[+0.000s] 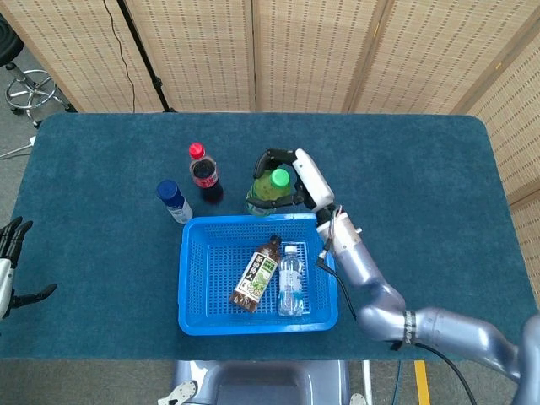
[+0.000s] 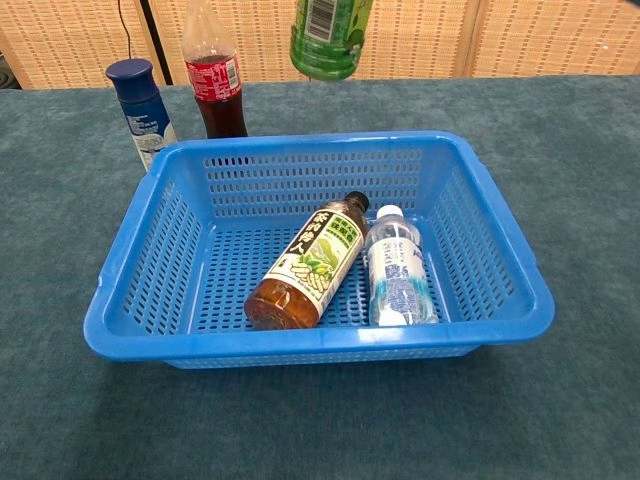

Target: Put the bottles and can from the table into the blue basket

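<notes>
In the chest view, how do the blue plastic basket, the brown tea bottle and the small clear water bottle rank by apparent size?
1. Blue plastic basket, by far the largest.
2. Brown tea bottle, lying in the basket.
3. Small clear water bottle, beside it and somewhat shorter.

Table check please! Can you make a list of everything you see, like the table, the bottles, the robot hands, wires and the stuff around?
Surface: dark teal table, cloth-covered.
Job's things: blue basket holds a brown tea bottle and a clear water bottle, both lying down. Red-capped cola bottle and blue-capped container stand behind the basket. Green bottle is lifted off the table.
Clutter: nothing seen.
Hands: right hand grips the green bottle; left hand holds nothing, at the table's edge.
Cables: black cable hanging down the screen behind.
Surroundings: woven screens, stool.
</notes>
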